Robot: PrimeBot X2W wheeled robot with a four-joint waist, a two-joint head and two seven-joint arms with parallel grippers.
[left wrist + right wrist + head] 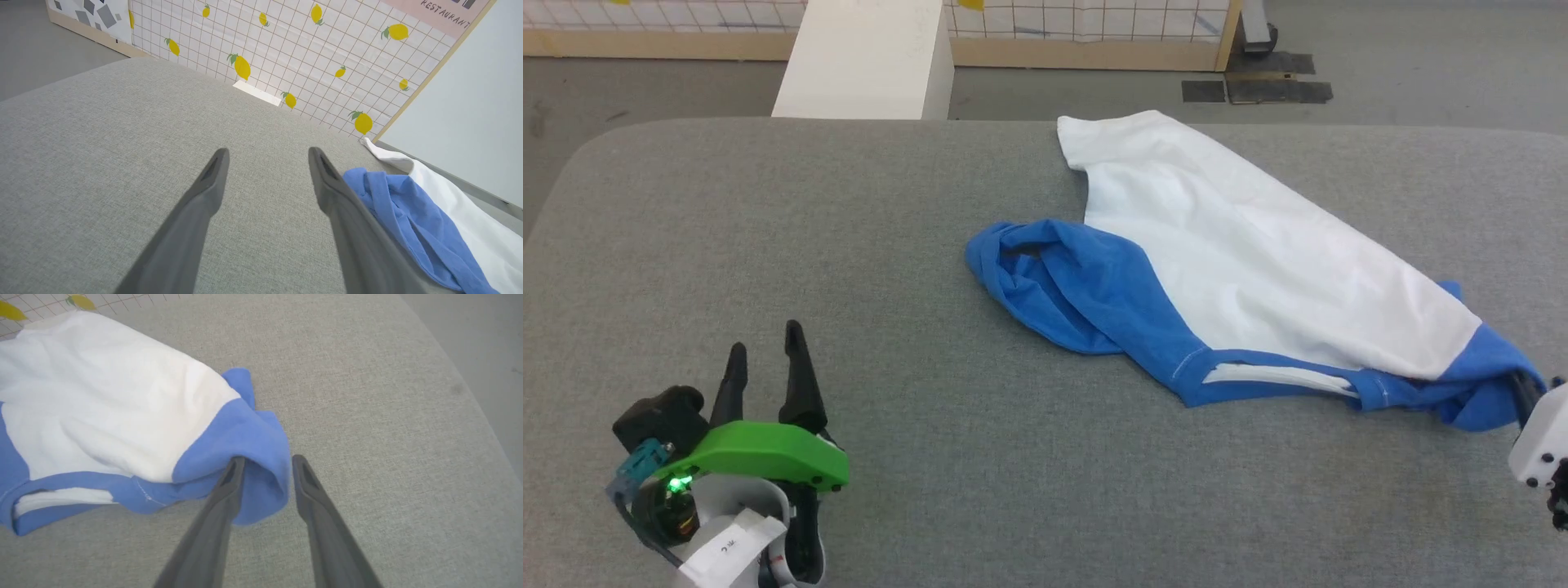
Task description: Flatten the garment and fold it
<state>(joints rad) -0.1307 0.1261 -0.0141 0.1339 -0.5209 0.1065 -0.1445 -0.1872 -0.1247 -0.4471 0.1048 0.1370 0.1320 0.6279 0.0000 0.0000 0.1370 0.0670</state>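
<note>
Head view: the garment (1258,261) is on the grey padded table (768,204), right of centre. It is still rumpled, not flattened and not folded. Its long axis runs on a 10-to-4 o'clock line, with a white corner at the far end and a bunched blue sleeve (1486,384) at the near end.

The right gripper (267,459) is at that 4 o'clock end. In the right wrist view its 2 fingers are parted and straddle a fold of the blue sleeve. One tip is tucked against the cloth and the other is just beside it, with a sliver of table showing between, so it is no longer clamped. The white body spreads off toward 10 o'clock from the tips.

The left gripper (765,338) sits at the lower left, well apart from the cloth. Its fingers are spread and empty. The other blue sleeve bunch (1054,278) lies at about 2 to 3 o'clock from it. The left wrist view shows the same: blue cloth just past the right-hand finger, and nothing between the 2 fingers.

Judgement: the right arm is the nearer one. It likely stays open beside the sleeve fold while the left arm moves in toward the cloth. The left arm would have to travel to 3 o'clock to pin or take the far sleeve.
</note>
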